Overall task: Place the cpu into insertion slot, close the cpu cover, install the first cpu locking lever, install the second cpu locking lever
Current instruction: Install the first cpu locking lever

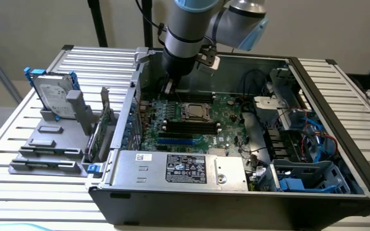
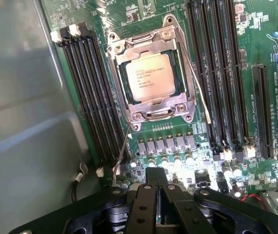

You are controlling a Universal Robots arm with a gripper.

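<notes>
Soft, even room light; harsh glare whitens part of the motherboard (image 2: 261,165).

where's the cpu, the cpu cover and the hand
cpu (image 2: 150,77), wrist view, middle of its printed face
cpu cover (image 2: 141,46), wrist view, one bar of its frame
hand (image 2: 157,178), wrist view, between its shut fingertips

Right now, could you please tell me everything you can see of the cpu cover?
The cpu cover is a thin, silvery metal frame, lying flat and closed around the pale cpu, which shows through its square window. Screw heads mark its corners. It sits on the green board between black memory slots. The shut end effector is apart from it.
</notes>
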